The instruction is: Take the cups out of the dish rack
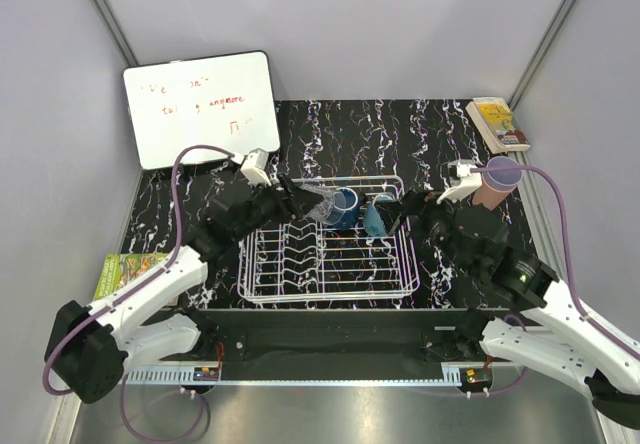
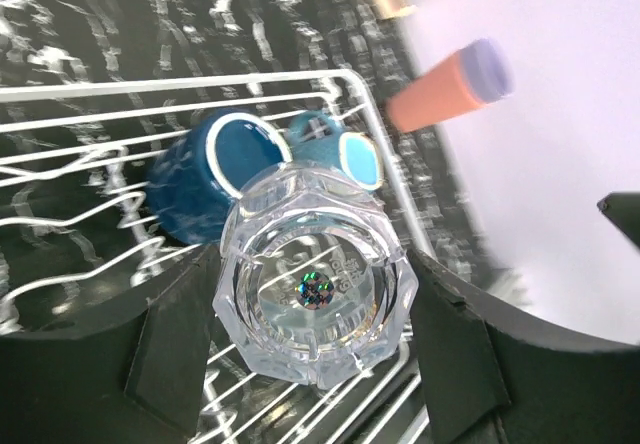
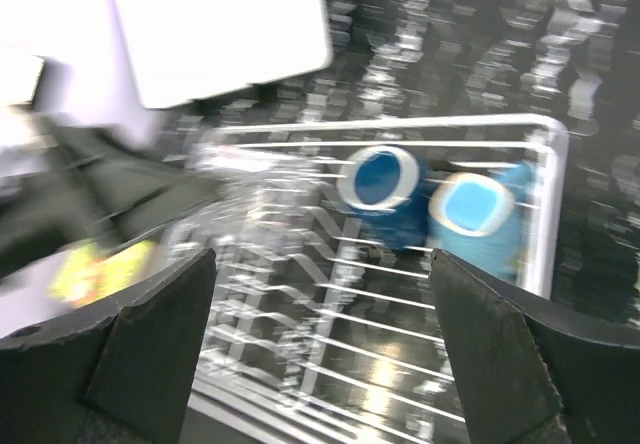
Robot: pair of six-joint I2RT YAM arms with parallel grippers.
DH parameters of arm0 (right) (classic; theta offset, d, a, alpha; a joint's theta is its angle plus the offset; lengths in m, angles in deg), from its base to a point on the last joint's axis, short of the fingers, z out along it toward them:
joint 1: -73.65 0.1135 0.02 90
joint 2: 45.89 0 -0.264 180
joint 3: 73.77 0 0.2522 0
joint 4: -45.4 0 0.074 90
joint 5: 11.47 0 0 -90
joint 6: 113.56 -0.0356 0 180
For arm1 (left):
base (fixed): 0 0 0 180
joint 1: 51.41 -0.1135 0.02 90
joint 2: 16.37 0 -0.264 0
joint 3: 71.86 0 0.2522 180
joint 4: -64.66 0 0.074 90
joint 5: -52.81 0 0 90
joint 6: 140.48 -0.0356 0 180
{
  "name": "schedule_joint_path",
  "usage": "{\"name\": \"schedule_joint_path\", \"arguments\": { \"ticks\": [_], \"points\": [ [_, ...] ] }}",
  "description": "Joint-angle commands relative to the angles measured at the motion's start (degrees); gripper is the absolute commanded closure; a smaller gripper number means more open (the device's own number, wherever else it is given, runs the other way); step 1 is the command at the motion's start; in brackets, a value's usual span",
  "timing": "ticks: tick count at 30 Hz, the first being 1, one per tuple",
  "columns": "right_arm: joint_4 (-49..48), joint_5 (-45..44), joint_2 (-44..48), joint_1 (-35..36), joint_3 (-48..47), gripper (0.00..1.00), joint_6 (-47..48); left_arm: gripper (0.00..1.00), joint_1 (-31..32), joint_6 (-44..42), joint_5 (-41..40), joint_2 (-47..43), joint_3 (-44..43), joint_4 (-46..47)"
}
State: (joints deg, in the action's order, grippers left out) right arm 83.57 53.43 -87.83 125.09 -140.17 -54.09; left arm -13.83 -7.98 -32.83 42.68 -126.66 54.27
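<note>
Upper centre of the overhead view, the left end effector [image 1: 303,202] clamps a clear faceted glass tumbler [image 2: 315,294] over the white wire dish rack [image 1: 262,264]. A dark blue cup [image 1: 344,207] and a light teal cup [image 1: 377,220] lie in its upper-right corner, and the right end effector [image 3: 320,294] is spread wide nearby.

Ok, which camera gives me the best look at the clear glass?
The left wrist view: the clear glass fills mid-frame, sharp, between the fingers of the left gripper. The top external view shows it small at that gripper's tip, over the dish rack; the right wrist view gives only a blur.
</note>
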Motion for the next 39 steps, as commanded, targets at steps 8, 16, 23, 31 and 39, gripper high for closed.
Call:
{"name": "schedule_joint_path", "arguments": {
  "ticks": [8, 16, 23, 31, 39],
  "points": [
    [-15.52, 19.47, 1.68, 0.24, 2.63, 0.19, -5.95, 1.00, -6.55, 21.21, 25.34, 4.31, 9.04, 55.20],
    [-18.60, 22.38, 1.15, 0.24, 2.28, 0.58, -6.04, 1.00, -7.88, 29.48, 28.77, 9.68, 10.63, 69.66],
    [-18.95, 22.64, -0.34, 0.24, 2.02, 0.33, -6.13, 1.00, -7.88, 29.13, 29.83, 9.68, 10.27, 69.13],
    [-21.85, 22.82, -4.03, 0.24, 1.67, 0.30, -5.16, 1.00, -7.88, 30.18, 30.88, 9.07, 10.98, 69.57],
    [-28.79, 26.59, -11.41, 0.24, -0.18, 0.46, -4.98, 1.00, -7.79, 31.24, 32.20, 8.89, 11.94, 69.31]
  ]
}}
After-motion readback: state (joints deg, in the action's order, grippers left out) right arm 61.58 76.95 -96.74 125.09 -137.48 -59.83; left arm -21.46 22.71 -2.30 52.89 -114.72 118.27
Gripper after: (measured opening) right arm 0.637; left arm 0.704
